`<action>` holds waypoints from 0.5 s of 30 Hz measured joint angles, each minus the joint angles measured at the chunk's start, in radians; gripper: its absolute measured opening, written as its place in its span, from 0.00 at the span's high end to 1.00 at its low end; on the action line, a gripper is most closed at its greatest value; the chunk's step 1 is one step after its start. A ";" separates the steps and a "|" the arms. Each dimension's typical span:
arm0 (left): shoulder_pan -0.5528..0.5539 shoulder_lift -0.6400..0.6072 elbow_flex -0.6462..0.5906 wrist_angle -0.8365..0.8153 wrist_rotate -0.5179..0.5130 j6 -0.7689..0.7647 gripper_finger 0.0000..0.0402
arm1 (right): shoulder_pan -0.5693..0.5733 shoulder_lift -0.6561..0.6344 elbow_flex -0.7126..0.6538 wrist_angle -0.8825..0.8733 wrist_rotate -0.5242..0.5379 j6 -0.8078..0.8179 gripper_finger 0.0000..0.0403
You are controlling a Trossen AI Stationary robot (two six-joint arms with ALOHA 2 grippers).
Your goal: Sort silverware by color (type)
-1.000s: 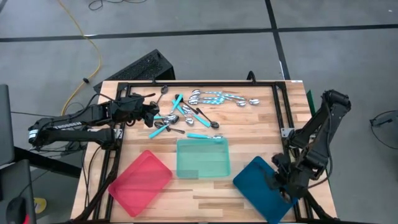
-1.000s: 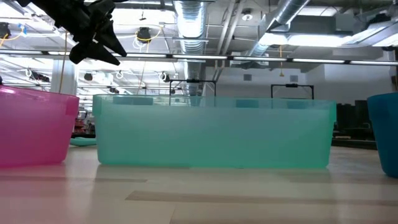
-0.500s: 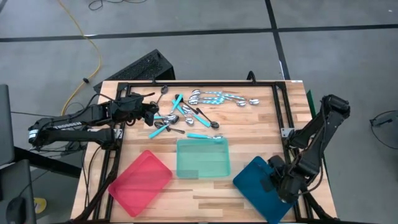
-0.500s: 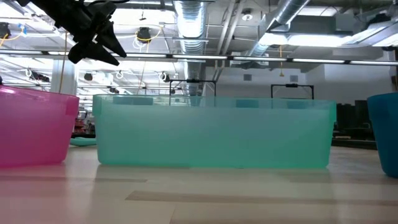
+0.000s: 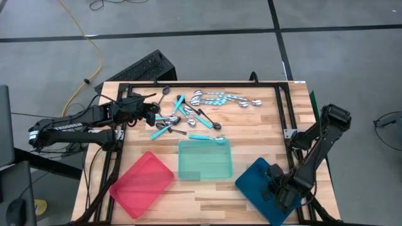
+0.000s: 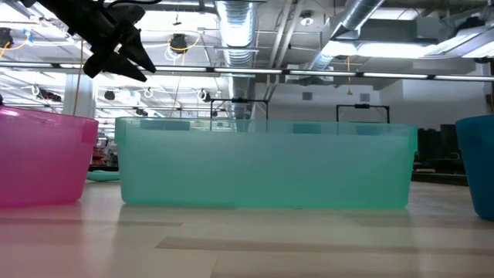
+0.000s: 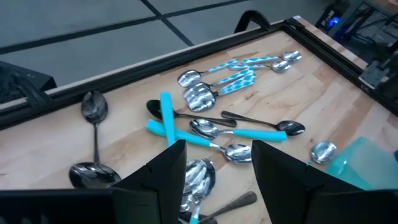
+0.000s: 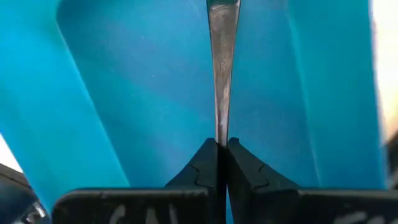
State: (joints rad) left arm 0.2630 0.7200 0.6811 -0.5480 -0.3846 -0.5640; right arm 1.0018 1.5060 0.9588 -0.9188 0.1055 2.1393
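The silverware (image 5: 188, 116) lies loose on the far half of the wooden table: shiny silver spoons, turquoise-handled ones (image 7: 214, 132) and dark ones (image 7: 186, 114). My left gripper (image 7: 217, 171) hangs open well above the pile's left end (image 5: 152, 114) and holds nothing. My right gripper (image 5: 278, 191) points down over the blue tray (image 5: 257, 182) at the near right. It is shut on a silver spoon (image 8: 222, 56). The spoon's bowl lies outside the right wrist view. My right gripper pinches the narrow part of the silver spoon's handle (image 8: 221, 134) between its two fingertips (image 8: 205, 158). The fingers come from above and point down. The spoon reaches on past the fingers in line with them, over the blue tray's floor. I cannot tell whether it touches the tray.
A teal tray (image 5: 205, 160) stands at the near middle and a red tray (image 5: 142, 182) at the near left. A black metal frame (image 5: 284, 107) runs along the table's far, left and right edges. Bare wood lies between the spoons and both the red and the blue tray.
My right gripper has sunk toward the blue tray with the spoon, still shut. The spoons on the table have not moved.
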 joint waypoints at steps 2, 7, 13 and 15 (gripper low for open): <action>0.000 0.000 0.000 0.000 -0.011 0.002 0.58 | 0.008 0.033 0.000 0.015 0.001 0.005 0.91; 0.000 0.000 0.000 0.000 -0.010 0.002 0.58 | 0.014 0.088 0.000 0.049 -0.003 0.006 0.89; 0.000 0.000 0.000 0.000 -0.013 0.002 0.58 | 0.010 0.109 0.000 0.032 -0.002 0.007 0.87; 0.000 0.000 0.000 -0.002 -0.013 0.002 0.58 | 0.010 0.116 0.000 0.032 -0.004 0.006 0.87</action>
State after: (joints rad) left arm 0.2630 0.7200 0.6811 -0.5495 -0.3977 -0.5617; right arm 1.0122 1.6221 0.9588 -0.8871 0.1016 2.1457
